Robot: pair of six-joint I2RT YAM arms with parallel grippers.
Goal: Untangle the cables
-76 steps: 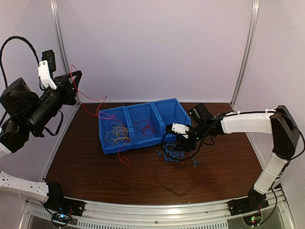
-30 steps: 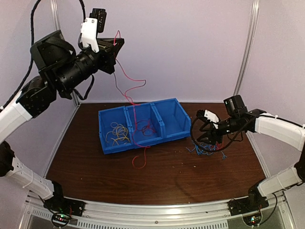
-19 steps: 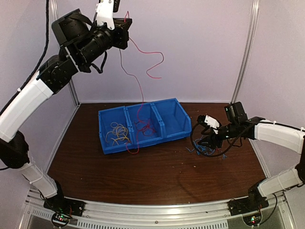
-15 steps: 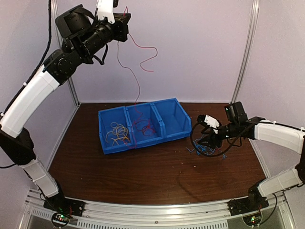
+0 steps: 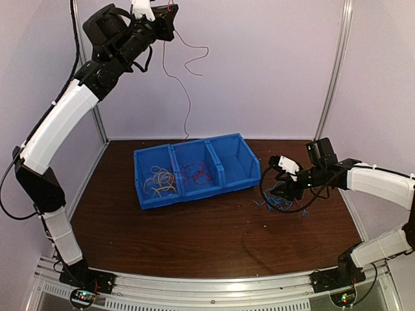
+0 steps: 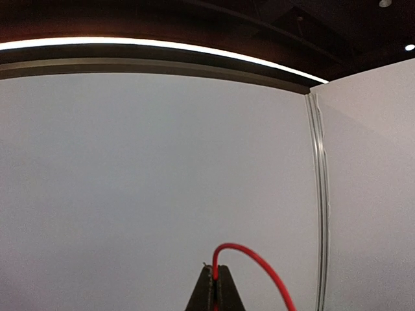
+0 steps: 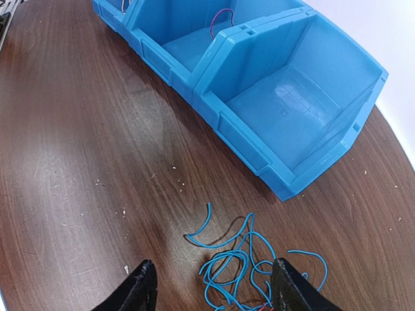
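Note:
My left gripper [image 5: 170, 9] is raised high at the top left and is shut on a thin red cable [image 5: 188, 91] that hangs down above the blue bin [image 5: 194, 189]. In the left wrist view the red cable [image 6: 259, 262] curls out from the closed gripper [image 6: 216, 280]. Yellow cables [image 5: 159, 180] lie in the bin's left compartment, red ones [image 5: 200, 173] in the middle one. My right gripper [image 7: 211, 282] is open just above a bunch of blue cables [image 7: 249, 262] on the table, to the right of the bin [image 7: 285, 110]. The blue bunch also shows in the top view [image 5: 275, 203].
The bin's right compartment [image 5: 235, 155] holds nothing. The brown table [image 5: 194, 233] is walled by pale panels with metal posts [image 5: 331, 71] at the back corners. Small crumbs [image 7: 123, 210] dot the wood near the right gripper.
My left arm has swung up from low at the left, lifting the red cable off the table until it hangs free above the bin. My right gripper moved right with the blue bunch.

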